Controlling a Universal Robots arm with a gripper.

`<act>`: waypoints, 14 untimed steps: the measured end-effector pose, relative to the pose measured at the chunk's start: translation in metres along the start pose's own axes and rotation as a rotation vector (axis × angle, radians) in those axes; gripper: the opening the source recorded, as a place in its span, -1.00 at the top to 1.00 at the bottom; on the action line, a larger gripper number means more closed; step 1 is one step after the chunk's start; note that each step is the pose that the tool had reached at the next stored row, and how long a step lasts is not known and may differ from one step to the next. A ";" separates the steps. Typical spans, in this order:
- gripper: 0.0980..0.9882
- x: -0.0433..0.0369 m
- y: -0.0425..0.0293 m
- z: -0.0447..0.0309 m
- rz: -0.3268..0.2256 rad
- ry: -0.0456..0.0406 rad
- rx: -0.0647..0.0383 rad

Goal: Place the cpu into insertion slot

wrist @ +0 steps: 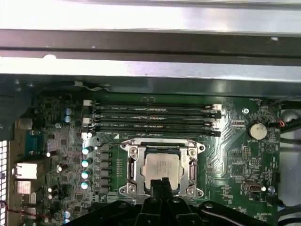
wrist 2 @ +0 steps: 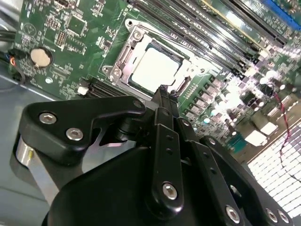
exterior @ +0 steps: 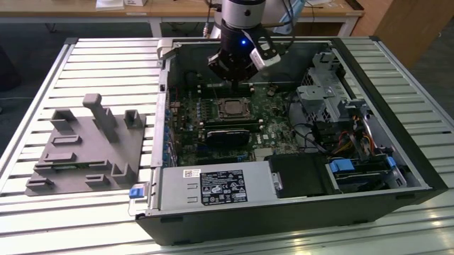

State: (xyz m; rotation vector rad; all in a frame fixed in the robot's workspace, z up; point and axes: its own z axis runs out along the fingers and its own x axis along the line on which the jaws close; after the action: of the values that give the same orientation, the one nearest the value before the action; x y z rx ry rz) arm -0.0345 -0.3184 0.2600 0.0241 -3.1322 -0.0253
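The hand (exterior: 237,79) hangs inside the open case (exterior: 284,218), just above the green board (exterior: 186,127). In both wrist views its fingertips (wrist: 160,182) are pressed together with nothing between them – the hand (wrist 2: 162,90) holds nothing. Directly under the fingertips lies the cpu (wrist: 161,165), flat and square in the slot (wrist: 133,165), silver top up and apart from the hand. The slot's metal frame (wrist 2: 120,61) surrounds the cpu (wrist 2: 155,68) on all sides. Beyond the slot from the hand run the long memory slots (wrist: 155,117) – a coin cell (wrist: 257,130) sits off to one side. The case rests on a slatted desk (exterior: 106,69)
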 end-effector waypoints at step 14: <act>0.98 0.0370 0.0006 0.0010 -0.001 -0.0031 -0.001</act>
State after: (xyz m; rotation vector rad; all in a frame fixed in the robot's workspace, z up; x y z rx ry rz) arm -0.0716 -0.3184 0.2594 0.0264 -3.1353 -0.0271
